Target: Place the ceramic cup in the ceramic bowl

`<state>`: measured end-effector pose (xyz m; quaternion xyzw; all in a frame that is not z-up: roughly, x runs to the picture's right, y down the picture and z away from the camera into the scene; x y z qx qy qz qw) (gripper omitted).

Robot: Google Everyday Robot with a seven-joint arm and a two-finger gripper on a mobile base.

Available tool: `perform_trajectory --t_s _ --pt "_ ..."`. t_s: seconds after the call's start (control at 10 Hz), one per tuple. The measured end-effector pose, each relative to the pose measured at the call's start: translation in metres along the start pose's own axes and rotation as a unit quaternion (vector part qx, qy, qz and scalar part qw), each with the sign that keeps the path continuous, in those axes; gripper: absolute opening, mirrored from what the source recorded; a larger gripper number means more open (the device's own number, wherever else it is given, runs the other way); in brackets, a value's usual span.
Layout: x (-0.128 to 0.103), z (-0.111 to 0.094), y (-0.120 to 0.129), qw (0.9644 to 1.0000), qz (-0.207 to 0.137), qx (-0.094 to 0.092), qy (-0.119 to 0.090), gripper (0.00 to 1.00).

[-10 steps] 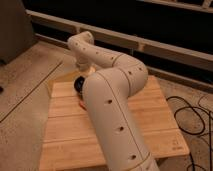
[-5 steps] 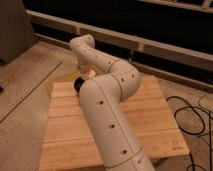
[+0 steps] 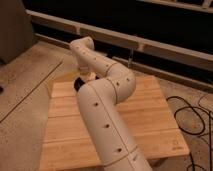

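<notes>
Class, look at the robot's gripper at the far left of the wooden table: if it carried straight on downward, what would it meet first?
Most likely the ceramic bowl, whose dark edge shows directly below the gripper. The arm hides most of both, so depth is uncertain; otherwise the wooden table.

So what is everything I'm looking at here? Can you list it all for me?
wooden table: one, light bamboo-coloured planks, centre of the view, standing on the floor.
ceramic bowl: one, dark, only an edge showing beside the arm at the table's far left.
ceramic cup: possibly the pale bit just above the bowl, too hidden by the arm to be sure.
floor: speckled grey-beige, all around the table.
cables: a few, black, looped on the floor at right.
rails: pale horizontal bars before a dark background, along the top.
robot arm: one, cream-white, reaching from bottom centre to the far left.
pincer: one, at the arm's tip over the bowl, mostly hidden.
</notes>
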<state>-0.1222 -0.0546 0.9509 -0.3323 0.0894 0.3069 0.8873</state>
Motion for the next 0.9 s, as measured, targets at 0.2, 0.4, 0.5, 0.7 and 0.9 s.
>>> perform_trajectory --t_s 0.2,0.4,0.5,0.7,0.9 --pt "0.0 0.0 0.0 1.0 0.0 0.0 0.0 0.61" --pt "0.0 0.0001 0.0001 1.0 0.0 0.0 0.0 0.78" --pt "0.0001 0.0001 0.0 1.0 0.0 0.0 0.0 0.8" --pt "0.0001 0.0001 0.0001 1.0 0.0 0.0 0.0 0.8" --pt "0.0001 0.0002 0.0 1.0 0.0 0.0 0.0 0.8"
